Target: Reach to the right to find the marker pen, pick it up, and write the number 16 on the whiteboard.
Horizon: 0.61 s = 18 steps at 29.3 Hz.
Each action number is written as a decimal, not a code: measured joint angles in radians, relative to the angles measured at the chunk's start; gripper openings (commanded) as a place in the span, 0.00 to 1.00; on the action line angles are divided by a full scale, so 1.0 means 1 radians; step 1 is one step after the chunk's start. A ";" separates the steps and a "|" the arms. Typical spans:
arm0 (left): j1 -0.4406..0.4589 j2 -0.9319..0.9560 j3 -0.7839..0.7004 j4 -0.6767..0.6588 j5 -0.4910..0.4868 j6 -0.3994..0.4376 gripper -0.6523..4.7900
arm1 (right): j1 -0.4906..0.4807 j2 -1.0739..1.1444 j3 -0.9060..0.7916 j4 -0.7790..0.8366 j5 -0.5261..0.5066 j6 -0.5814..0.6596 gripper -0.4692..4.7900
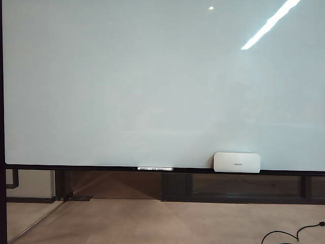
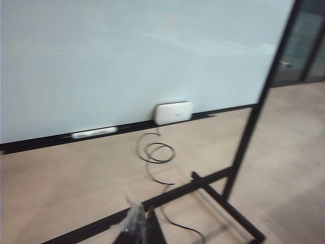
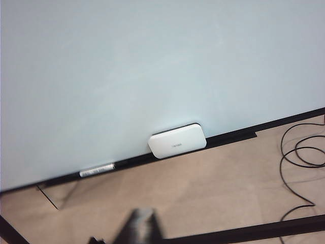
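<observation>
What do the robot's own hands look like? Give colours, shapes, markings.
Little shows; the exterior view has no arm. The left hand, at its wrist view's edge, is a blurred pale, glossy tip beside a dark wedge. The right hand, at its wrist view's edge, is a blurred dark grey blunt shape. No markings or cables on either can be made out.

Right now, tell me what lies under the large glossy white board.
Under the large glossy whiteboard: beige floor, black stand bars and a coiled black cable. A white marker pen lies on the board's bottom ledge; both grippers sit low, blurred.
</observation>
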 measured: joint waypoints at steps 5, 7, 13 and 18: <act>-0.119 0.008 0.000 0.002 -0.074 0.005 0.11 | 0.000 0.000 0.000 0.002 0.043 -0.052 0.12; -0.169 0.023 0.000 0.007 -0.126 0.021 0.11 | 0.000 0.000 0.000 0.028 0.078 -0.079 0.11; -0.250 0.127 0.000 0.077 -0.168 0.038 0.11 | 0.000 0.000 0.019 0.050 0.180 -0.115 0.10; -0.250 0.282 0.000 0.183 -0.172 0.038 0.11 | 0.000 0.012 0.055 0.040 0.209 -0.116 0.10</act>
